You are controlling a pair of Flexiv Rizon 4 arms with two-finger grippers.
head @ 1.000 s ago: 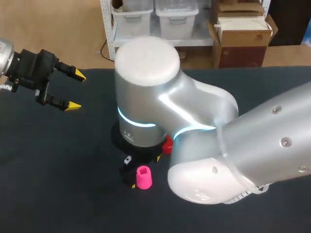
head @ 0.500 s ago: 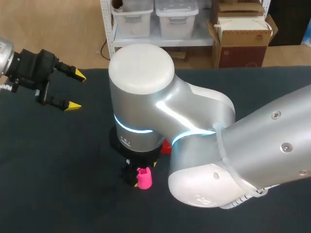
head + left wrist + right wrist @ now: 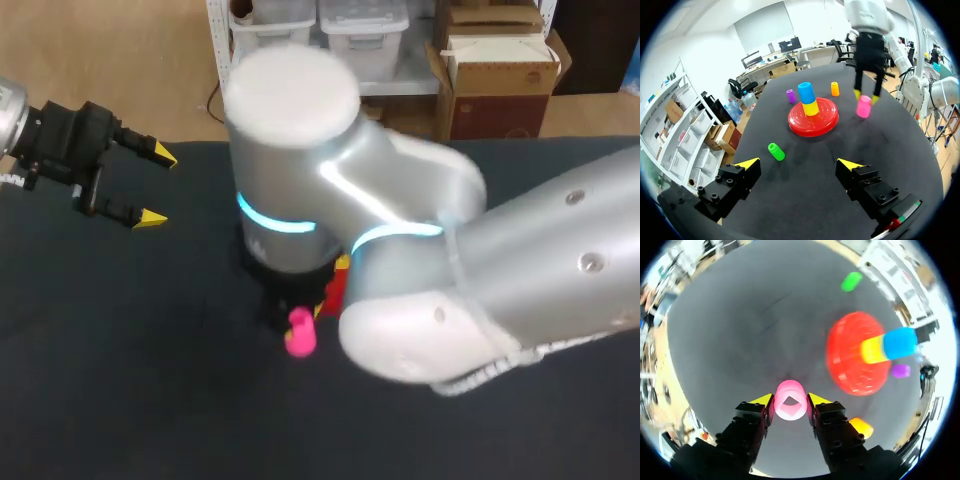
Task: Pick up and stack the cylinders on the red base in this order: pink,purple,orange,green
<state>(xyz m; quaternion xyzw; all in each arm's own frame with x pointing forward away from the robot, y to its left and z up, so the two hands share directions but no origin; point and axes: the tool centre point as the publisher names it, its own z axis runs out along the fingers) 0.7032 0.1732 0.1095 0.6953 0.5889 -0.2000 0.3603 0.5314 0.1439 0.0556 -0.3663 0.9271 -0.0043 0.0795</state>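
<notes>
— Fingers of the right gripper [image 3: 791, 401], how do they stand?

— Clamped on the pink cylinder [image 3: 790, 390]. One yellow tip presses each side of it, and they are only as far apart as the cylinder is wide. The right wrist view looks straight down into its hollow top, so it sits upright between them.

— Is it off the table [image 3: 805, 195]?

— Yes. From the left wrist view the right gripper [image 3: 865, 95] hangs straight down with the pink cylinder [image 3: 863, 106] at its tips, low over the cloth.

— Where is that relative to the red base [image 3: 827, 114]?

— Just beside it, apart from its rim, on the side toward the table's near edge. In the head view the pink cylinder [image 3: 300, 332] shows below the big right arm [image 3: 420, 260], about mid-table.

— What is on the base?

— A yellow cylinder [image 3: 810, 107] at its centre with a blue cylinder [image 3: 806, 91] stacked on top.

— And the others?

— The purple cylinder [image 3: 791, 95] and orange cylinder [image 3: 835, 88] stand upright on the table past the base, toward the right edge, apart from each other. The green cylinder [image 3: 775, 151] is on the base's other side, toward the left edge, upright.

— The left gripper [image 3: 800, 162]?

— Fingers spread wide, nothing between them. In the head view the left gripper [image 3: 158, 187] hovers near the table's far left corner, well apart from everything.
</notes>
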